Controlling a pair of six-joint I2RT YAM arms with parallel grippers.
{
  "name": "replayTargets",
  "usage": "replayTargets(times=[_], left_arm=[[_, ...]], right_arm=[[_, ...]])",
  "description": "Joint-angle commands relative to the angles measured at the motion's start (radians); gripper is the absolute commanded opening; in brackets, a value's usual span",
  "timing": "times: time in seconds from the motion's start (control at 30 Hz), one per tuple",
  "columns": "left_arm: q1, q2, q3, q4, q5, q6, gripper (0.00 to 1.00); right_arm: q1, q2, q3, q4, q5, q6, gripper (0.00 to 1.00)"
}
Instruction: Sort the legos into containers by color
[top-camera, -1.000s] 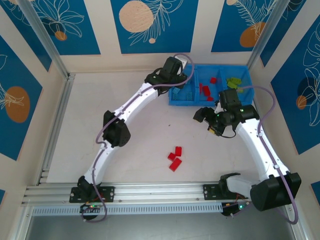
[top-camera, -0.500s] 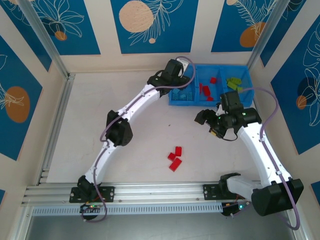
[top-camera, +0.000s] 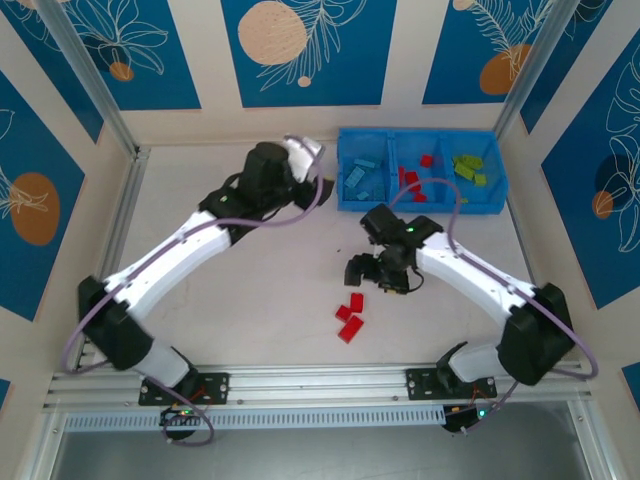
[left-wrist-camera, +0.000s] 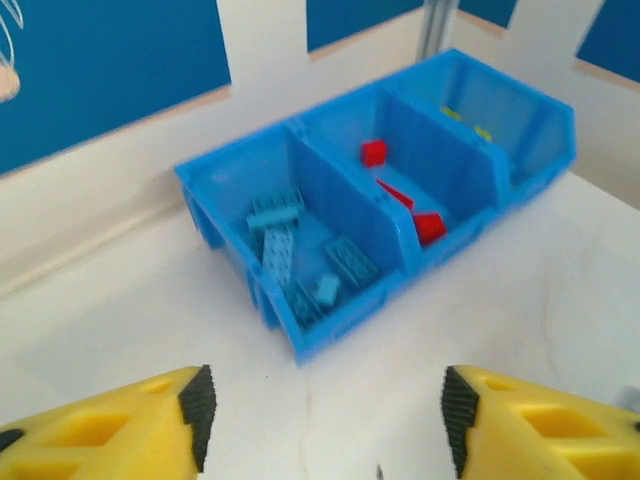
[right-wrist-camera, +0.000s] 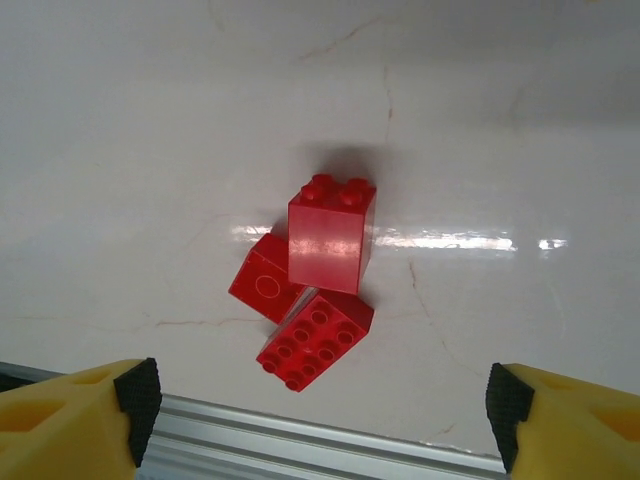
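The left gripper (left-wrist-camera: 325, 420) hangs with its yellow fingers (left-wrist-camera: 130, 420) spread apart and nothing between them, above the bare table (top-camera: 250, 300) just left of the blue tray (top-camera: 420, 133). A second ago it was over the tray's left compartment; it has since pulled back to the left. The right gripper (right-wrist-camera: 320, 400) is also spread wide and empty, hovering just beyond three loose red bricks (right-wrist-camera: 315, 285) that touch one another on the table, toward the near rail (top-camera: 320, 385). Earlier it sat close to the tray's near edge; it has swung nearer and left. The loose cluster has not moved. In the tray, at the far right, light blue bricks (left-wrist-camera: 280, 245) lie in the left compartment, sorted red bricks (left-wrist-camera: 430, 228) in the middle, lime green bricks (top-camera: 468, 165) in the right.
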Motion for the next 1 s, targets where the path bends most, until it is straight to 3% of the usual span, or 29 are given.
replayTargets(times=[0.0, 0.2, 0.33, 0.5, 0.6, 0.77, 0.97], left_arm=[[0.000, -0.111, -0.147, -0.033, 0.118, 0.157, 0.71], [-0.001, -0.284, -0.364, 0.006, 0.148, 0.194, 0.83], [-0.001, -0.296, -0.376, 0.002, 0.142, 0.158, 0.86], [-0.001, -0.285, -0.378, 0.010, 0.153, 0.129, 0.87], [0.000, -0.282, -0.378, 0.003, 0.151, 0.137, 0.87], [-0.002, -0.282, -0.383, -0.010, 0.198, 0.184, 0.87], [-0.004, -0.256, -0.387, 0.030, 0.221, 0.184, 0.87]], right_arm=[[0.022, 0.100, 0.000, 0.034, 0.004, -0.034, 0.86], [0.039, 0.252, 0.006, 0.130, -0.058, -0.092, 0.75], [0.049, 0.319, 0.015, 0.120, -0.012, -0.088, 0.67], [0.051, 0.359, -0.008, 0.136, -0.008, -0.067, 0.47], [0.050, 0.327, -0.016, 0.126, 0.025, -0.053, 0.33], [-0.004, 0.178, 0.008, 0.108, 0.076, -0.037, 0.23], [-0.221, 0.039, 0.140, 0.159, 0.179, -0.106, 0.21]])
